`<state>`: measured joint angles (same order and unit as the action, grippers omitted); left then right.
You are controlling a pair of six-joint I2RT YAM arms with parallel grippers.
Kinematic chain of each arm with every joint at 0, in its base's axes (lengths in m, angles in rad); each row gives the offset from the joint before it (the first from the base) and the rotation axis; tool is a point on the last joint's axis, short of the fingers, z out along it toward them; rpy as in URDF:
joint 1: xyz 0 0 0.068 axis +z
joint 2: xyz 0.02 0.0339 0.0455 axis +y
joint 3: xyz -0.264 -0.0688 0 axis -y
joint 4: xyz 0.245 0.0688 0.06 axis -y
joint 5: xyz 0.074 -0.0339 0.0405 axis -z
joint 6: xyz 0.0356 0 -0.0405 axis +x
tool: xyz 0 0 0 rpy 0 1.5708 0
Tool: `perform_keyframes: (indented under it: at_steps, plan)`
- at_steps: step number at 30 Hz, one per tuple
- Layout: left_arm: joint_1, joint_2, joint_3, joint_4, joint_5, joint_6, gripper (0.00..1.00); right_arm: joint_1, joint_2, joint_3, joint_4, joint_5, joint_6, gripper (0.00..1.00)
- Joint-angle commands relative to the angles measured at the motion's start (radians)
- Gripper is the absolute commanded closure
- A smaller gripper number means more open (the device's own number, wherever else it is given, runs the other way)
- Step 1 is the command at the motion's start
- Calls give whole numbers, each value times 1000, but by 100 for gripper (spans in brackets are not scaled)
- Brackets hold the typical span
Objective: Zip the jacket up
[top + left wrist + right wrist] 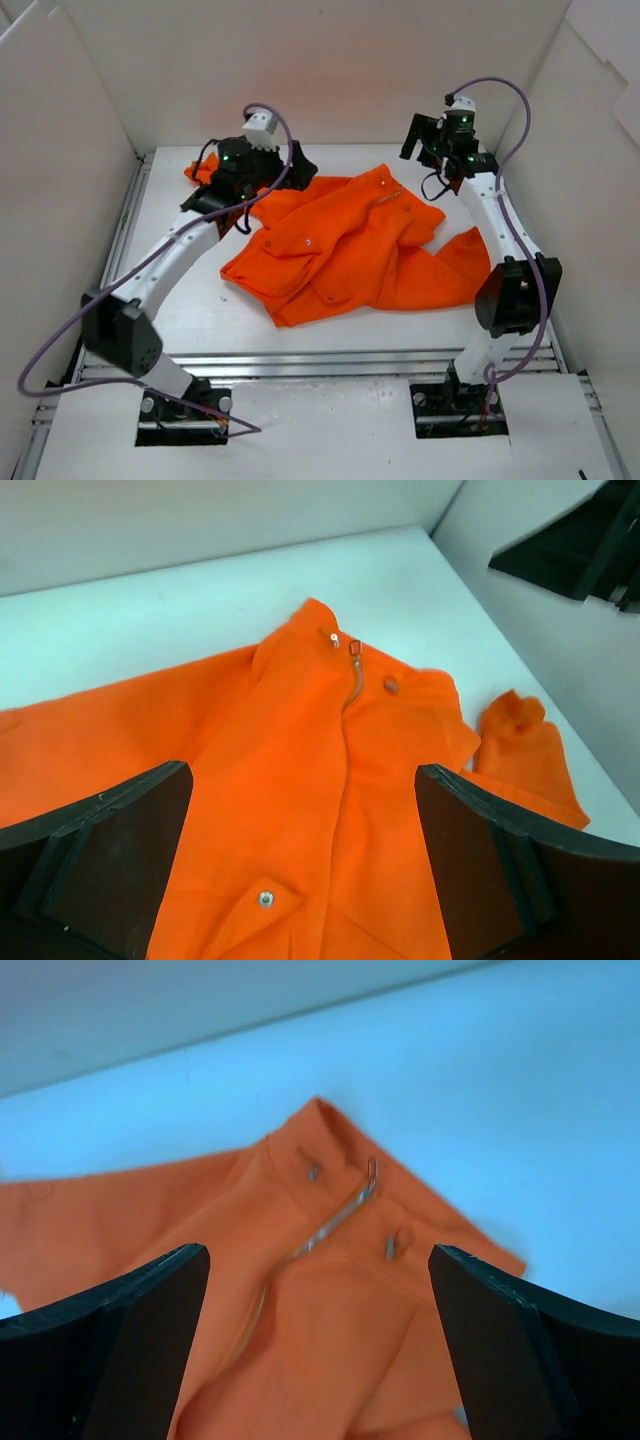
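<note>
Currently, with my left end effector (pixel 300 772) and right end effector (pixel 318 1250) both spread and empty over the jacket (pixel 350 250) lying on the surface (pixel 350 338), I judge a careless retreat could snag fabric and tug the zipper pull (pixel 355 648) away from the collar.

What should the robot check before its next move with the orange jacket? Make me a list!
1. Left gripper open and empty: ok.
2. Right gripper open and empty: ok.
3. Zipper pull up by the collar: ok.
4. Zipper closed all the way down: cannot tell, the lower front is too small and partly hidden.
5. Jacket lying smooth on the table: not ok, it is rumpled and one sleeve is bunched.
</note>
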<state>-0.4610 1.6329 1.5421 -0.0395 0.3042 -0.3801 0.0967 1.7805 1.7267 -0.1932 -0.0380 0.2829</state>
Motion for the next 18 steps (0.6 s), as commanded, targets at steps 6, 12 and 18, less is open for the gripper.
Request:
perform_keyframes:
  at_steps: [6, 12, 18]
  plan:
    - [-151, -600, -451, 115, -303, -115, 0, 116, -631, -424, 121, 10, 108, 2]
    - [-209, -954, -626, -104, -404, -197, 0, 132, -1196, -716, 48, -53, 182, 2]
    - [-220, -1246, -660, -311, -427, -197, 0, 132, -1392, -714, -231, 2, 147, 2]
